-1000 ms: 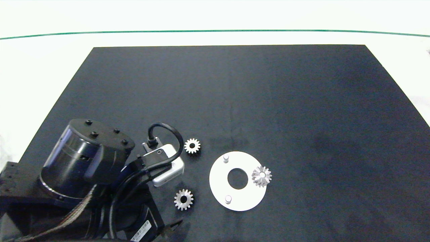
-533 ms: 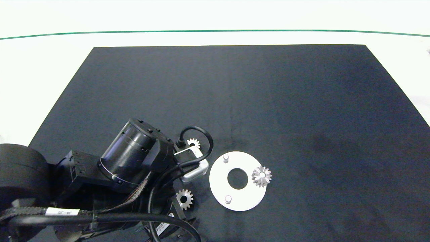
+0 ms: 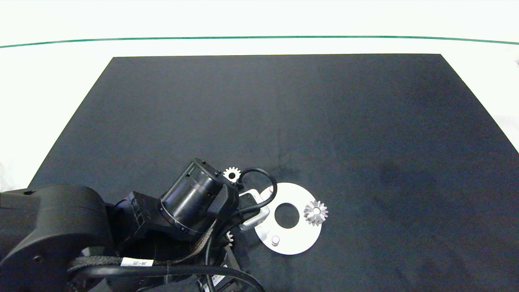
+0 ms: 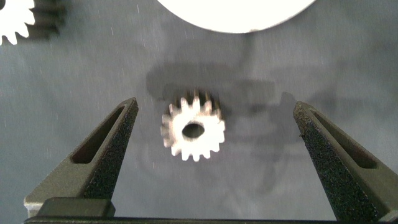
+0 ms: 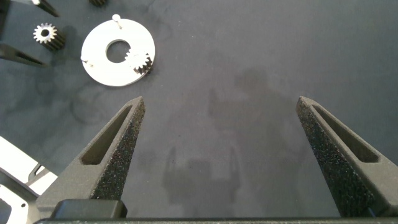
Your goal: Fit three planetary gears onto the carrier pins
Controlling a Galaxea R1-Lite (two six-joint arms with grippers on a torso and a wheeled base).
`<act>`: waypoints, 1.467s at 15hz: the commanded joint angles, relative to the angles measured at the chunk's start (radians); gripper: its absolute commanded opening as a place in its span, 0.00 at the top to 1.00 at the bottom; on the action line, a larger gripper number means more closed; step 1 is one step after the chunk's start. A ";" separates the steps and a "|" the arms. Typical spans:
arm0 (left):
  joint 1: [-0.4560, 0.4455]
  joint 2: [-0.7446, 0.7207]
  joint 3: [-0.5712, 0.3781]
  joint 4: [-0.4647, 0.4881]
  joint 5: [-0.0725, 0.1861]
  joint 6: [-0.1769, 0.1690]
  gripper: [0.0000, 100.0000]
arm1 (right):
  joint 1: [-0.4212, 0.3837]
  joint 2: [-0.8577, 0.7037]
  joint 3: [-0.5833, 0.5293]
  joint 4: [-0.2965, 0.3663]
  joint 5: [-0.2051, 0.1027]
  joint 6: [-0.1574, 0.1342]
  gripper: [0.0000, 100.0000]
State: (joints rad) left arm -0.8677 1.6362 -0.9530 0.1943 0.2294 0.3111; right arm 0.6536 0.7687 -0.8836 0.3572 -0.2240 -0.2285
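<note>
Black matting covers the table [image 3: 365, 121]. Over the last second the left claw [image 4: 214, 134] has swung in from the lower left and now hangs, fingers apart, over a loose gear [image 4: 193, 126] beside the white disc [image 3: 298, 243]; pickup looks next. Another gear [image 3: 316, 212] sits on its pin; the right claw [image 5: 217, 143] is parked open
</note>
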 commanded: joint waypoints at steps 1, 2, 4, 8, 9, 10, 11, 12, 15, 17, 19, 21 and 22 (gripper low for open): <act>0.001 0.025 0.002 -0.006 0.002 0.003 0.00 | 0.000 0.001 0.000 0.002 -0.001 -0.002 0.00; 0.001 0.025 0.005 -0.006 0.002 0.002 0.00 | 0.001 0.001 0.000 0.002 -0.001 -0.002 0.00; 0.004 0.025 0.014 -0.006 0.002 -0.001 0.04 | 0.001 0.000 0.000 0.002 -0.001 -0.002 0.00; 0.006 0.016 0.023 -0.007 0.019 -0.006 0.11 | 0.001 0.000 0.000 0.002 -0.001 -0.002 0.00; 0.006 0.016 0.023 -0.007 0.036 -0.003 0.14 | 0.001 0.000 0.000 0.002 -0.001 -0.002 0.00; 0.006 0.017 0.023 -0.007 0.045 -0.003 0.16 | 0.001 0.000 0.000 0.002 -0.001 -0.002 0.00; 0.006 0.017 0.023 -0.007 0.051 -0.003 0.17 | 0.001 0.000 0.000 0.002 -0.001 -0.002 0.00; 0.004 0.017 0.023 -0.007 0.051 -0.004 0.20 | 0.001 -0.003 0.000 0.002 0.000 -0.002 0.00; 0.004 0.021 0.026 -0.009 0.051 -0.004 0.26 | 0.001 -0.006 0.000 0.002 0.026 -0.002 0.00; 0.004 0.021 0.026 -0.009 0.051 -0.003 0.29 | 0.001 -0.005 0.000 0.002 0.026 0.000 0.00; 0.004 0.021 0.028 -0.009 0.051 -0.003 0.34 | 0.001 -0.005 0.000 0.002 0.026 -0.002 0.00; 0.004 0.022 0.037 -0.009 0.053 -0.003 0.38 | 0.000 -0.006 0.000 0.002 0.026 -0.002 0.00; 0.004 0.022 0.043 -0.009 0.053 -0.003 0.40 | 0.001 -0.005 0.000 0.002 0.026 0.000 0.00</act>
State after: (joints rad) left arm -0.8638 1.6583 -0.9145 0.1840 0.2809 0.3068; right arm 0.6543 0.7615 -0.8836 0.3568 -0.1970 -0.2270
